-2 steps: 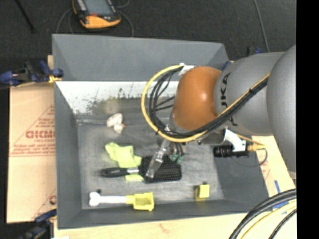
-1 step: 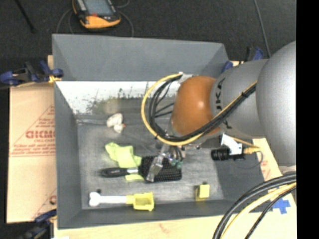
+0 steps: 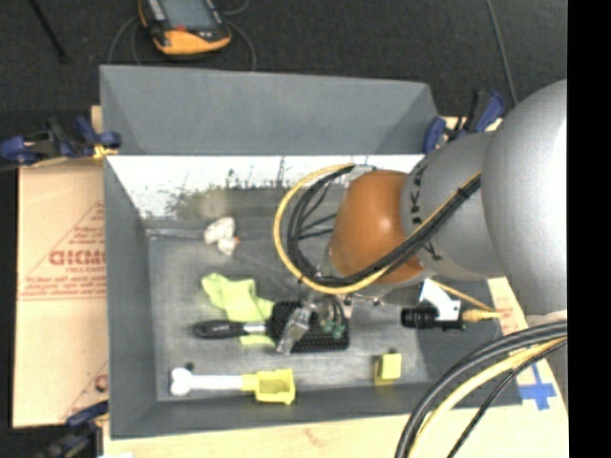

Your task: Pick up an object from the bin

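Dark floor (image 3: 325, 27) — orange-black handheld device (image 3: 184, 22) on it, top L.

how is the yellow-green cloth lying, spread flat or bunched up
Bunched up: the yellow-green cloth lies crumpled in uneven folds with its edges turned over, not spread flat. It sits just left of the claw.

Nothing fully legible — only partial dark lettering on the arm's grey casing (image 3: 477, 219) and red print on the cardboard left of the bin.

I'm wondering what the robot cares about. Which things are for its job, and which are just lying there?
For the job: claw; the black block it is over, mid-bin; bin.

Just lying about: yellow-green cloth; white crumpled lump; black-handled tool; white stick with yellow head; small yellow block.
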You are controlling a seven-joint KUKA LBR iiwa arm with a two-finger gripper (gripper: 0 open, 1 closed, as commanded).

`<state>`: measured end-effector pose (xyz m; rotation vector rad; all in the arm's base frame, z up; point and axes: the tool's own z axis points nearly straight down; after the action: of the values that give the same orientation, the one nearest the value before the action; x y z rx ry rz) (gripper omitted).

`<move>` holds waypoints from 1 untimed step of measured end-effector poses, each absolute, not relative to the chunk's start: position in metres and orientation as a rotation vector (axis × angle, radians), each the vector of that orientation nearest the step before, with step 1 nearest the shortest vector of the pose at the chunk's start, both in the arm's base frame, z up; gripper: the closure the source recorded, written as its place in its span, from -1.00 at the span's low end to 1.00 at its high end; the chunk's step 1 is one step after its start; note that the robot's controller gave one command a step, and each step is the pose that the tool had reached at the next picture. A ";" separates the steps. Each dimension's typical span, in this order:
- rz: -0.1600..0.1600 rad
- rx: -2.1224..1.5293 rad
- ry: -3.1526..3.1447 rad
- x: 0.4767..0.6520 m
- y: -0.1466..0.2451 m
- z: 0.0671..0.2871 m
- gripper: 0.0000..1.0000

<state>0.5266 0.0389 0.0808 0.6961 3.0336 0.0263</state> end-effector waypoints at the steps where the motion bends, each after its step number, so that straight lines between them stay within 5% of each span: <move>1: 0.026 0.697 3.034 0.527 0.039 0.081 1.00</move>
<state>0.5266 0.0389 0.0808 0.6966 3.0335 0.0263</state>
